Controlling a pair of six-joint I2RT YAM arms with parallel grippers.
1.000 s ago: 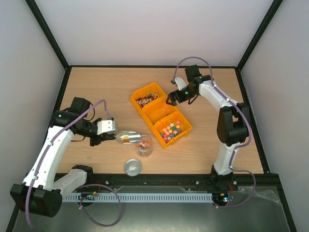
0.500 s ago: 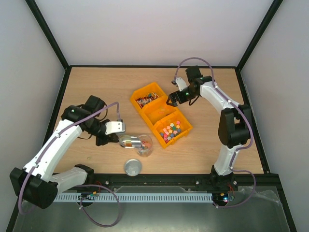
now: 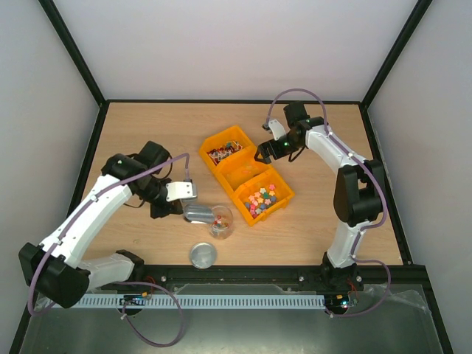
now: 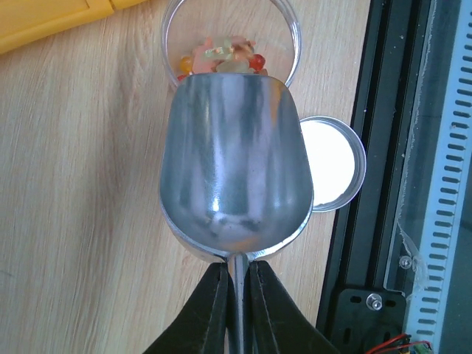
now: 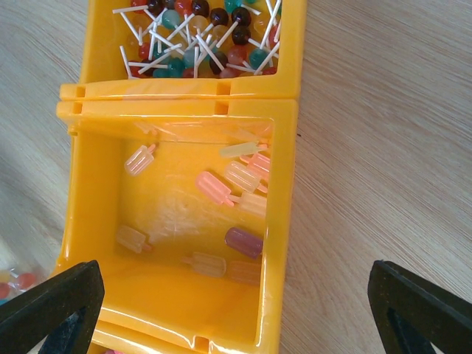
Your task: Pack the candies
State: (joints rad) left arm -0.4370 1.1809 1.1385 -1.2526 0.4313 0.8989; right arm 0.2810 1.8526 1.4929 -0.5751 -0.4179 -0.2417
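At lower centre the left gripper (image 4: 236, 274) grasps the metal scoop (image 4: 234, 169) over the clear jar (image 4: 296, 37); the right gripper (image 5: 236, 306) hangs released above the middle bin (image 5: 284, 221).

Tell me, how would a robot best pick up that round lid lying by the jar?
Probably by its rim, coming straight down from above. The lid lies flat on the table, and its raised edge seems to face up, so that edge can be pinched with one side inside and one outside.

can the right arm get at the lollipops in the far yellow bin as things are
Probably yes. On the right arm the jaws stand open just above the middle bin, beside the far bin, whose lollipops lie uncovered. The left arm is off at the jar.
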